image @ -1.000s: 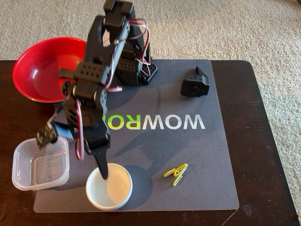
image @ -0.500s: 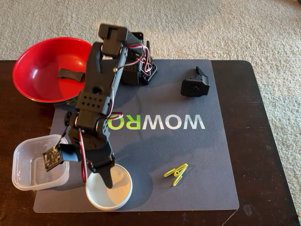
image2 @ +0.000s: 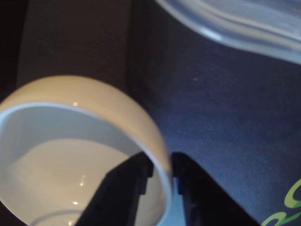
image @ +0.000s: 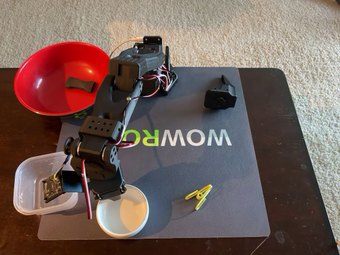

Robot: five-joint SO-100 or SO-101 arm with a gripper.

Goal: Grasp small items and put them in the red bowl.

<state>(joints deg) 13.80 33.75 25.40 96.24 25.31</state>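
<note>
My fingers (image2: 162, 176) straddle the rim of the small white round ceramic dish (image2: 89, 155), one inside the wall and one outside, set narrow with the rim between them; whether they already press the wall I cannot tell. The dish sits upright at the near edge of the grey mat (image: 212, 175), mouth up, just beside the clear square plastic tub (image: 26, 186). To do this well I should close firmly on the wall, keep the pinch square to the rim so it does not twist, then lift straight before swinging toward the large glossy red bowl (image: 42, 71). Being round, the dish has no long axis; only its opening faces upward.
</note>
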